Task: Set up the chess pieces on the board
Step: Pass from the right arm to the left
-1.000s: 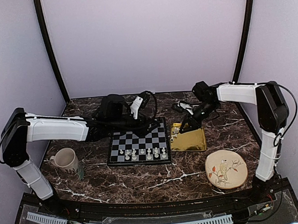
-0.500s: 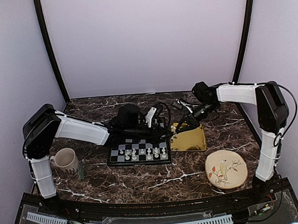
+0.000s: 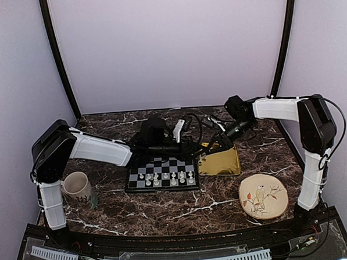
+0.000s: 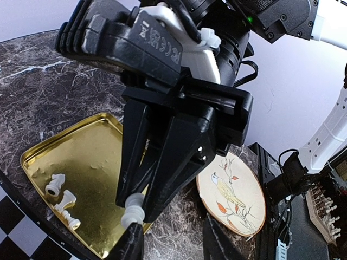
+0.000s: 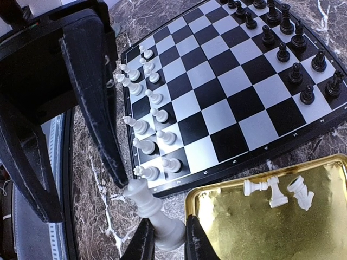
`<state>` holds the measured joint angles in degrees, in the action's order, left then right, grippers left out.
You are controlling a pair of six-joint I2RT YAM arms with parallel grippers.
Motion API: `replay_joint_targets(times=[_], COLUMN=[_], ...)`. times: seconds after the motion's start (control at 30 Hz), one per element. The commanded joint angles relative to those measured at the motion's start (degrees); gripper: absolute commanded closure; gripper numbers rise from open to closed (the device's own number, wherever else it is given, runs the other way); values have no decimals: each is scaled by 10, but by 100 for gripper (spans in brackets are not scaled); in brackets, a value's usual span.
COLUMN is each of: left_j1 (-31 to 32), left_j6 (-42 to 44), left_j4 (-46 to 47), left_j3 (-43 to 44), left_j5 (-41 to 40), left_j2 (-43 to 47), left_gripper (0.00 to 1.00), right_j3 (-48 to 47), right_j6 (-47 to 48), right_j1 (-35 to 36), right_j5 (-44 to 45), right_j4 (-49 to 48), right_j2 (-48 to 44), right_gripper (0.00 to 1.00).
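Observation:
My right gripper (image 3: 211,146) (image 5: 167,232) is shut on the base of a white chess piece (image 5: 153,212), held tilted over the gap between the board (image 3: 161,168) (image 5: 217,92) and the gold tray (image 3: 222,163). My left gripper (image 3: 196,147) (image 4: 172,239) is open, and one of its fingers (image 4: 132,245) is right at the piece's head (image 4: 133,209). White chessmen (image 3: 165,178) (image 5: 146,132) stand in the board's near rows. Black ones (image 5: 287,49) stand on the far side. Three white pieces (image 4: 60,197) (image 5: 276,190) lie in the tray.
A bird-painted plate (image 3: 263,197) (image 4: 234,190) lies at the front right. A cream mug (image 3: 77,185) stands left of the board. The tray's raised rim (image 5: 191,201) is just beside the held piece.
My left arm has swung right along the board's far edge until its gripper meets the right gripper. The right gripper, with the piece, has barely moved.

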<state>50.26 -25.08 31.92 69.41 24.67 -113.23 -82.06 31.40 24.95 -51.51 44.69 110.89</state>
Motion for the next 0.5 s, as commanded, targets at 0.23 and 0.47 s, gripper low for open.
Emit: replay_joint_targets(times=[0.23, 0.47], left_j1=[-6, -5], left_j6=[-50, -39], left_j4=[11, -34], left_j3=[18, -62], left_j5=[4, 13], left_j2=[-6, 89], left_gripper=[68, 63], right_j3=[6, 11], right_j6=[4, -7], right_j1=[4, 3], right_j5=[-16, -4], right_j4=[0, -13], right_j2=[-24, -28], right_gripper=[85, 85])
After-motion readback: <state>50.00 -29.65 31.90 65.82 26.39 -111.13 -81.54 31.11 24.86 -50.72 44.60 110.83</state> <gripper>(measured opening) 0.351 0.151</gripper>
